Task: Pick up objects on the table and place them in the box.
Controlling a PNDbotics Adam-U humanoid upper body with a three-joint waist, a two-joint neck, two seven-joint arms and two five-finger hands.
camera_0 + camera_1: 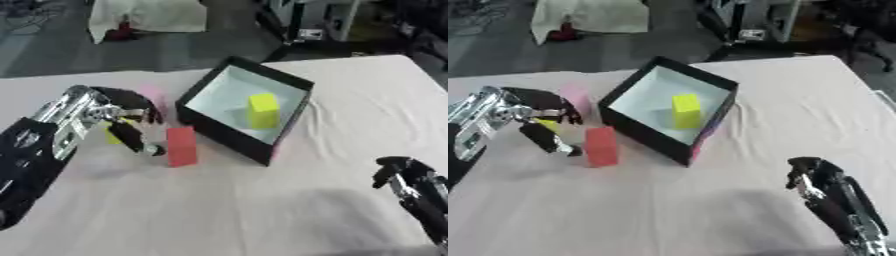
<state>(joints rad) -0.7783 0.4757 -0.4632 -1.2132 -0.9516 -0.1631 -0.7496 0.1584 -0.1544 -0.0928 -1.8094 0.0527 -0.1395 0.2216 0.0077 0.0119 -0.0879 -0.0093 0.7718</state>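
Note:
A black box with a pale inside stands at the table's middle, and a yellow block stands in it. A red block stands upright on the cloth just left of the box. A pink block stands behind it, near the box's left corner. My left hand hovers left of the red block, fingers spread and relaxed, thumb pointing down toward the block's foot. A small yellow piece shows behind the hand. My right hand hovers at the lower right, fingers curled, holding nothing.
A white cloth covers the table. Beyond the far edge lie a grey floor, a pale sheet with a red thing, and dark equipment.

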